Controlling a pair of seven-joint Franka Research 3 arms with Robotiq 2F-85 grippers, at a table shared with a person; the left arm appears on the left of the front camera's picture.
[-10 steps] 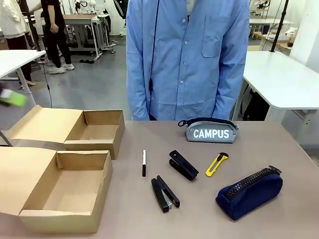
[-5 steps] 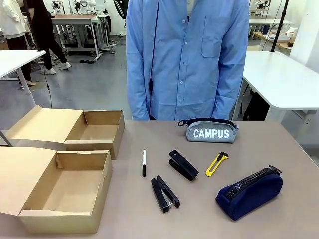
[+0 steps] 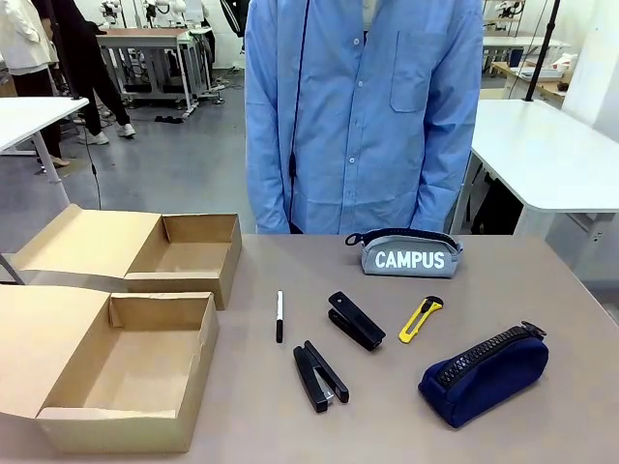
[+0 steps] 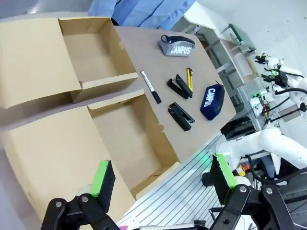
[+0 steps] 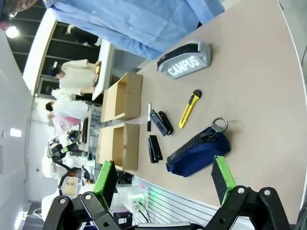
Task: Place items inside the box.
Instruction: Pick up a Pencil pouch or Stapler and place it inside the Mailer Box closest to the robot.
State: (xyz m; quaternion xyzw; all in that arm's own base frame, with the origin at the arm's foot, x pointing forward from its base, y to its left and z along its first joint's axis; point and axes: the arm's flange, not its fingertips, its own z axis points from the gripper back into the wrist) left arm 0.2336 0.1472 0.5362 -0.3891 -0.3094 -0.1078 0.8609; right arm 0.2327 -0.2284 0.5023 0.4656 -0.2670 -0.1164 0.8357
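The left gripper [image 4: 162, 175] and right gripper [image 5: 164, 176] hang with jaws spread, holding nothing. Mid-table [image 3: 542, 280], the marker pen [image 3: 280, 316] points at the far edge. The yellow knife [image 3: 422, 319], far stapler [image 3: 356, 321] and near stapler [image 3: 319, 375] lie diagonally. The CAMPUS case [image 3: 408, 254] runs along the far edge, and the navy case [image 3: 484, 375] lies slantwise near the right near corner. The boxes [image 3: 126, 425] sit at the left edge.

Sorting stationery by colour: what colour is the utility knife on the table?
The slim utility knife is yellow with a black tip, clearest in front view.
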